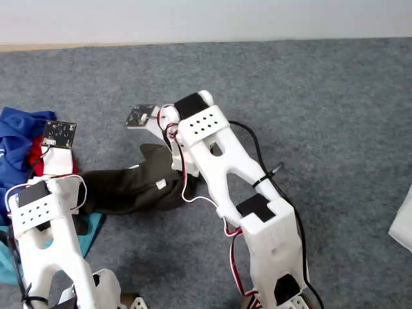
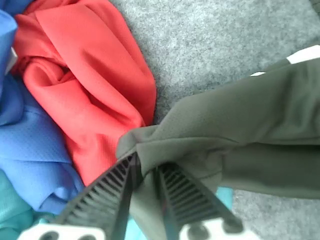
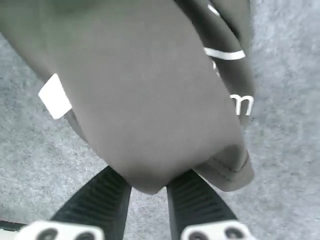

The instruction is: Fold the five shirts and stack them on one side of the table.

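Note:
A dark olive shirt [image 1: 132, 185] with white print hangs stretched between my two grippers, low over the grey table. My left gripper [image 2: 145, 164] is shut on a bunched edge of the dark shirt [image 2: 240, 130], right beside the pile of other shirts. My right gripper [image 3: 149, 184] is shut on a fold of the dark shirt [image 3: 145, 95] near its white label [image 3: 55, 97]. In the high view the right arm [image 1: 212, 154] stands mid-table and the left arm [image 1: 45, 212] at the near left.
A crumpled pile lies at the table's left edge: a blue shirt [image 1: 16, 135], a red shirt [image 2: 85, 80] and a teal shirt [image 1: 9, 264]. A white cloth [image 1: 402, 225] pokes in at the right edge. Bare grey carpet [image 1: 322, 96] covers the far and right side.

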Robot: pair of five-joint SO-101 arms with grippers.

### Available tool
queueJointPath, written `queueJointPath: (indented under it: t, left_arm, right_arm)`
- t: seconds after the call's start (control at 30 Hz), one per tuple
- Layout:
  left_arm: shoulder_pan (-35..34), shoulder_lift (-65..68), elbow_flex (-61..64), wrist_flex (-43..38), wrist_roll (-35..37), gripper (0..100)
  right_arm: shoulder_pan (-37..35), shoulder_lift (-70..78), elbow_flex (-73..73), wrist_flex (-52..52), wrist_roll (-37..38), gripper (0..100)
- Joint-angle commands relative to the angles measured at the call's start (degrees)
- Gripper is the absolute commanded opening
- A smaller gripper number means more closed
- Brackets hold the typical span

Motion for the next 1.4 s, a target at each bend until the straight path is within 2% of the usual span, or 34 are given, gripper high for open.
queueJointPath:
  t: [0.0, 0.17, 0.53, 0.67, 0.77, 0.97, 1.37]
  left_arm:
    - [0.26, -0.79, -0.75, -1.14, 0.09, 0]
    - [0.26, -0.79, -0.75, -1.14, 0.09, 0]
    - [0.26, -0.79, -0.75, -1.14, 0.09, 0]
    - [0.26, -0.79, -0.66, -1.14, 0.09, 0]
    - [0.26, -0.79, -0.57, -1.14, 0.09, 0]
    - [0.26, -0.79, -0.4, -1.14, 0.09, 0]
    - [0.26, -0.79, -0.4, -1.14, 0.09, 0]
  right_arm:
    - [0.92, -6.02, -3.25, 1.89, 0.62, 2.4]
    - [2.68, -7.78, -3.08, 2.59, 0.53, 9.1]
    - [3.03, -2.42, -2.64, 2.42, 0.7, 8.9]
    - [2.59, -0.75, -2.64, 2.33, 0.7, 3.6]
    - [2.59, 1.19, -2.64, 2.33, 0.7, 3.2]
    - [2.59, 4.79, -2.64, 2.07, 0.44, 10.9]
    - [-0.04, 5.76, -2.64, 2.33, 0.44, 14.3]
